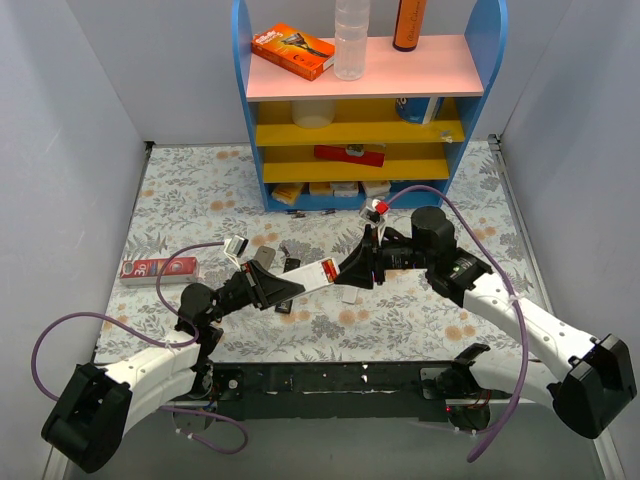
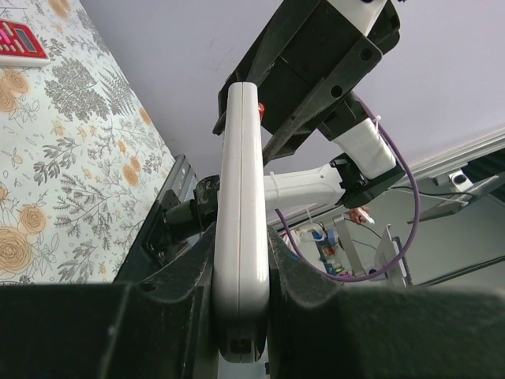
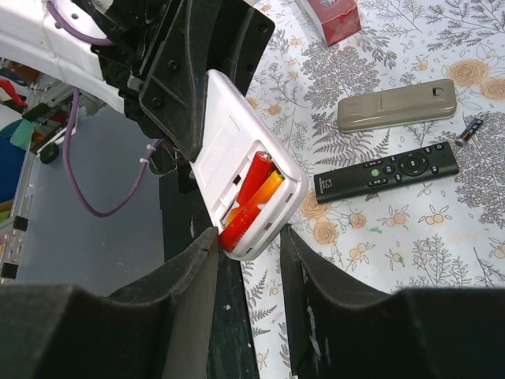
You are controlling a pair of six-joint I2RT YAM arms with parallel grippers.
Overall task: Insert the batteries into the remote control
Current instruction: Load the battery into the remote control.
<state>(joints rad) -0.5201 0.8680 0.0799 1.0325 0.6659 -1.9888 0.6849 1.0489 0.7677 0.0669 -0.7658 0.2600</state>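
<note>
Nearest the bases, my left gripper is clamped on the remote control. Both fingers press its flat sides, and one end sticks out well past them.

The remote is white and smooth, with rounded ends. It hangs in front of the blue shelf unit, between my two grippers and off the flowered cloth. From above, its long axis runs on a slant, and the end away from my left gripper points up and toward the shelf.

That shelf-side end sits between the fingers of my right gripper. They are set closely on either side of it, but I cannot tell whether they are squeezing or only bracketing it.

From the right wrist, the back cover is off at that end. Two red-orange batteries lie side by side in the bay, across the remote's width.

Beyond it, on the cloth toward the shelf, lie a black remote and a grey remote, near each other.
</note>
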